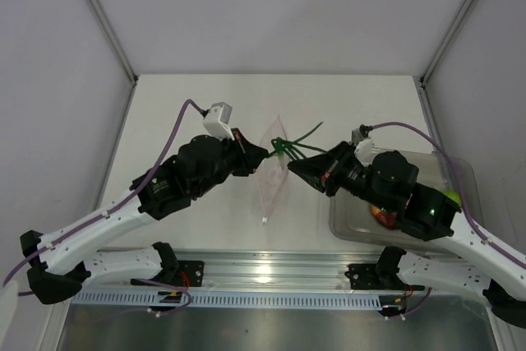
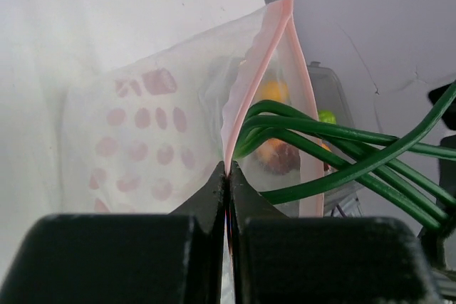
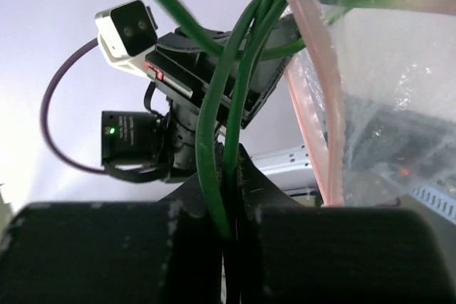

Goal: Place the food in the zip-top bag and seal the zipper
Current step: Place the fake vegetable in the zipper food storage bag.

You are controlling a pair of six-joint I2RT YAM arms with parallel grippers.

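- Top external view, centre: the left gripper (image 1: 263,154) meets the edge of the crinkly clear plastic zip-top bag (image 1: 274,180). The bag sits edge-on between the two arms, over the middle of the table, and the grip itself is too small to read here.
- Left wrist view shows the grip: its fingers (image 2: 212,201) are pressed together on one lip of the pink-red zipper strip (image 2: 260,69), and the mouth gapes in a narrow wedge.
- That view shows the looped ends of the dark-green bunch of thin stalks (image 2: 342,149) lying between the two lips.
- Right wrist view: the right gripper (image 3: 229,197) is clamped on those stalks.
- Top view, right: a rigid clear rectangular tray (image 1: 465,172) holds a yellow-green round fruit (image 1: 451,196) and a reddish-orange piece (image 1: 382,217) half hidden under the right arm.
- An orange round fruit (image 2: 273,91) shows through the bag's film; I cannot tell whether it is inside or behind the bag.
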